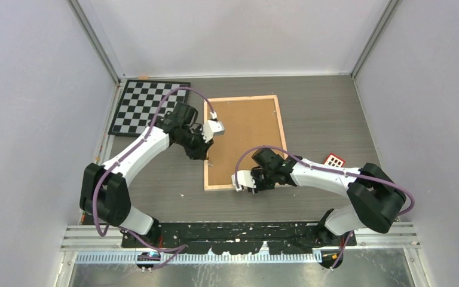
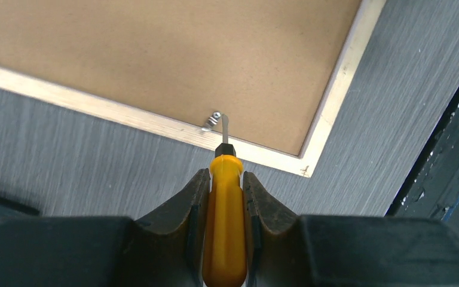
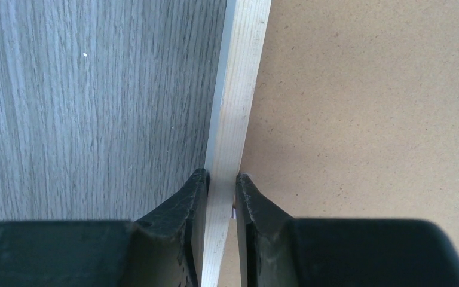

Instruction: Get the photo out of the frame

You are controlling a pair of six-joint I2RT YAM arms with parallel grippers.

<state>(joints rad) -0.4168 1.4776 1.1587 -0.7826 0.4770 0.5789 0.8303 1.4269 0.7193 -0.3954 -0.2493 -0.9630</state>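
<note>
Logged frame (image 1: 248,137) face down mid-table (image 1: 323,119), brown fibreboard back up inside pale wood rim. Saw left gripper (image 2: 224,176) clamped narrow on yellow-handled screwdriver (image 2: 224,239), tip against metal tab (image 2: 212,121) at rim. Saw right gripper (image 3: 221,179) pinching frame's near rim, jaws nearly closed.

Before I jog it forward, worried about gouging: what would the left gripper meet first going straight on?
The left gripper holds a yellow-handled tool whose tip sits at the metal tab on the frame rim. Straight on, it would likely meet that tab first, then the backing panel.
</note>
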